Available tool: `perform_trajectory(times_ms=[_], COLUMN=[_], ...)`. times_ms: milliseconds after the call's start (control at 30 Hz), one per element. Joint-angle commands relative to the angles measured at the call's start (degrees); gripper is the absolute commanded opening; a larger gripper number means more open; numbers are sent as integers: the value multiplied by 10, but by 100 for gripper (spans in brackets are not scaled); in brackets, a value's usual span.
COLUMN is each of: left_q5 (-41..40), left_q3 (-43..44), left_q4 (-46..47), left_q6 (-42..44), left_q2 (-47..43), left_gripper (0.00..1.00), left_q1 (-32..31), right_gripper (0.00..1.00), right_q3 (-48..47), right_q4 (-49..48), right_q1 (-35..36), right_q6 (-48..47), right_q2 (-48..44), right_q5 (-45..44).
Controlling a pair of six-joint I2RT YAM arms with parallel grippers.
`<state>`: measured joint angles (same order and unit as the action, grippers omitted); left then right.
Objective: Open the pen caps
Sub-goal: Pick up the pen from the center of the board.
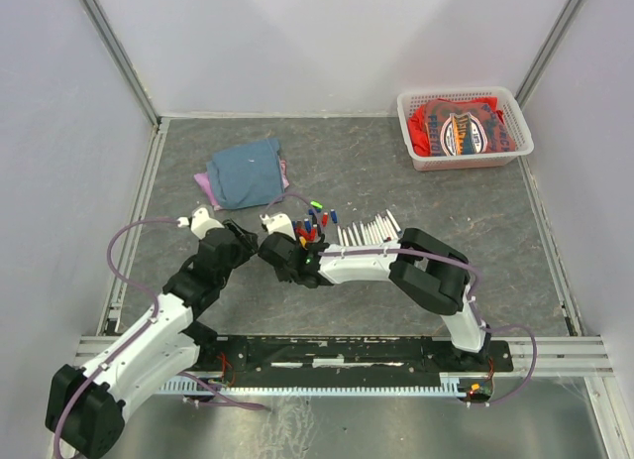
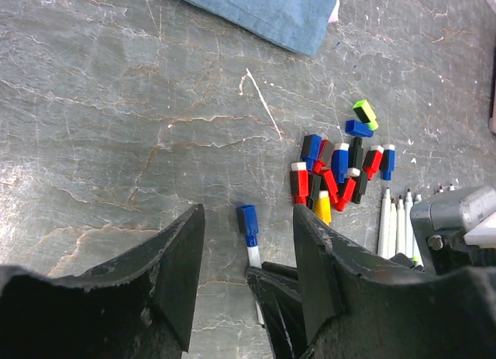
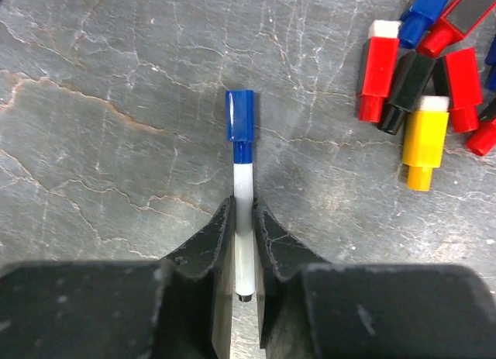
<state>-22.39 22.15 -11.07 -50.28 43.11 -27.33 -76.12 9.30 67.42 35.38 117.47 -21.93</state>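
Note:
A white-barrelled pen [image 3: 244, 188] with a blue pen cap [image 3: 240, 115] on its far end sticks out forward from my right gripper [image 3: 243, 212], whose jaws are shut on the barrel. My left gripper [image 2: 248, 215] faces it and is open, with the same blue cap [image 2: 248, 222] well below its fingertips, touching neither. Both grippers meet left of a pile of loose pen caps [image 1: 315, 224] in red, blue, black, yellow and green. That pile of caps [image 2: 341, 169] lies just right of the left gripper's fingers.
A row of uncapped white pens [image 1: 371, 229] lies right of the pile. A folded blue cloth [image 1: 246, 172] sits further back on the left. A white basket [image 1: 464, 129] with red fabric stands at the back right. Grey walls enclose the table.

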Motion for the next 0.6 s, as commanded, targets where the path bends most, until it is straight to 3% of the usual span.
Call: perform_trajectory(times_ms=[0, 167, 567], left_q5=[-9, 20, 171], left_q3=[6, 6, -20], left_q4=[-1, 13, 106], left_q6=[-16, -19, -27], left_q2=[-19, -7, 38], left_gripper=[57, 59, 61], left_q1=[5, 7, 12], right_gripper=[15, 2, 1], right_q3=[25, 49, 183], right_q4=[8, -6, -125], right_q1=[15, 16, 15], right_q6=[30, 30, 44], right_q2=[23, -10, -147], right_q5=[26, 18, 33])
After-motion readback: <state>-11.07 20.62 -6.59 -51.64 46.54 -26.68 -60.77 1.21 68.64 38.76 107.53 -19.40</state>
